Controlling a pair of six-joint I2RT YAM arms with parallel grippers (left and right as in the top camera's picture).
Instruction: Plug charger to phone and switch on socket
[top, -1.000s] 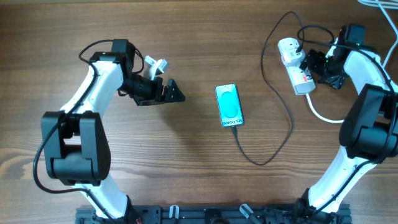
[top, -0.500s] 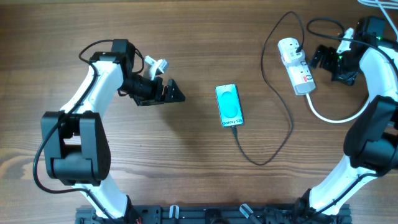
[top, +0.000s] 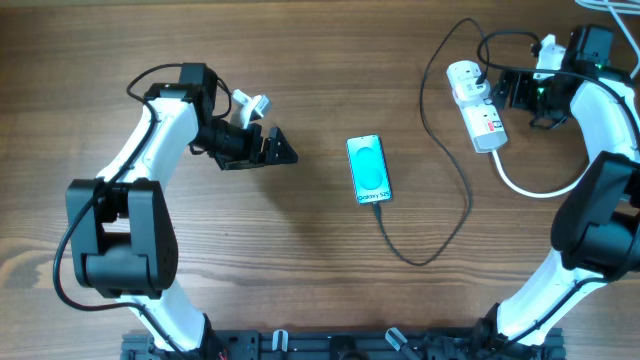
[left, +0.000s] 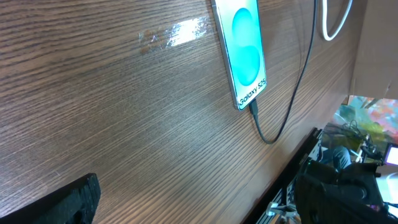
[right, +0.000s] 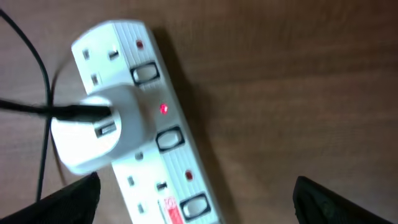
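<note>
Centrally, the teal-screened rectangular phone (top: 368, 169) lay on the brown wooden table (top: 300, 250), the thin black charger cable (top: 467, 203) plugged into its 6 o'clock end. The white power-strip socket (top: 474, 105) sat at 2 o'clock, its red lamp (right: 163, 109) seemingly lit. The left gripper (top: 287, 148) at 9 o'clock and the right gripper (top: 506, 92) beside the socket both gaped empty.

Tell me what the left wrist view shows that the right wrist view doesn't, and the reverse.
Only the left wrist: the phone, screen lit, with the charger plugged into its end. Only the right wrist: the socket, a white plug seated in it and a red light glowing beside it. Both: the wooden table and the black charger cable.
</note>
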